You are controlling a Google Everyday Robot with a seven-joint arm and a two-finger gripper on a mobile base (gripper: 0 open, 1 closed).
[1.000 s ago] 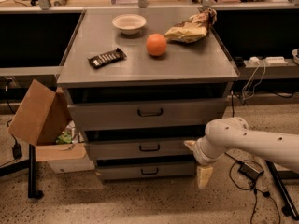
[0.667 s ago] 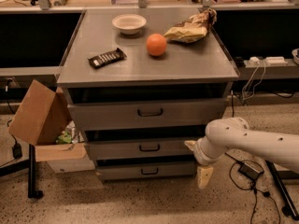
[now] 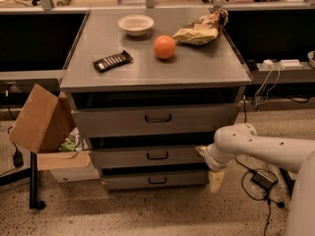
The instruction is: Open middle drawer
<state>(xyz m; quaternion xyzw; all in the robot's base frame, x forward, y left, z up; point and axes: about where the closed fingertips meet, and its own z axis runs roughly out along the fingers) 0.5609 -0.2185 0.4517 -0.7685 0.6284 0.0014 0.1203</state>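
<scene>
The grey metal cabinet (image 3: 157, 73) has three drawers. The middle drawer (image 3: 128, 157) is the medium-height front, with a small dark loop handle (image 3: 157, 155) at its centre. It stands slightly out, with a dark gap above it. The top, tallest drawer (image 3: 113, 122) also stands slightly out. The bottom, slimmest drawer (image 3: 128, 181) is below. My gripper (image 3: 210, 165) is at the end of the white arm (image 3: 266, 149), by the right end of the middle drawer's front, well right of the handle.
On the cabinet top lie a white bowl (image 3: 136, 24), an orange (image 3: 165, 46), a crumpled chip bag (image 3: 201, 29) and a dark snack bar (image 3: 112, 61). A cardboard box (image 3: 42, 119) and a black stand leg (image 3: 33, 181) are at the left. Cables and a power brick (image 3: 263, 179) lie on the floor at the right.
</scene>
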